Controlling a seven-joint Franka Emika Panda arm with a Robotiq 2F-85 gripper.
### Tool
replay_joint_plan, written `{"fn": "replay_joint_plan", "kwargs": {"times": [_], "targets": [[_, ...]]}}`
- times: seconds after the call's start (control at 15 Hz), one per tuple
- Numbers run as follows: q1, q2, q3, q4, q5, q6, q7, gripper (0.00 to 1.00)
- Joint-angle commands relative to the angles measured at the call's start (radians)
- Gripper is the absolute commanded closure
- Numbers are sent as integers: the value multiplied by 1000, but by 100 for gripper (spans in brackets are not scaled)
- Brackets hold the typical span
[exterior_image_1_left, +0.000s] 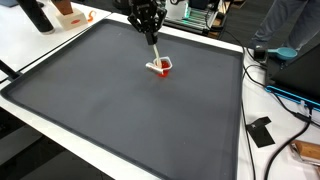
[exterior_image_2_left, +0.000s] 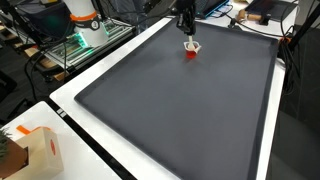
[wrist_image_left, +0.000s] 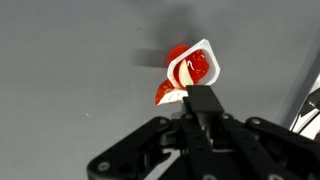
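Wrist view shows a small red cup (wrist_image_left: 195, 62) with a glossy, squarish white rim, sitting on a dark, matte, faintly grainy mat (wrist_image_left: 70, 70). The gripper (wrist_image_left: 203, 96) hangs just above it. In an exterior view, its jaws are pinched on a thin white stick (exterior_image_1_left: 154, 52) that slants down into the cup. The cup sits toward the mat's far edge, and the mat lies on a white tabletop (exterior_image_1_left: 45, 128).
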Motion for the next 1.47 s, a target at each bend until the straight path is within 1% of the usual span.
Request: {"fn": "replay_joint_plan", "kwargs": {"times": [0.0, 0.27, 0.67, 1.13, 1.4], "targets": [[-18, 12, 20, -12, 49, 15, -43, 97], [-30, 22, 30, -5, 120, -4, -92, 97], [-51, 31, 26, 0, 229, -18, -177, 97], [-78, 49, 17, 5, 334, -51, -250, 97], [-82, 45, 15, 4, 363, -77, -275, 97]]}}
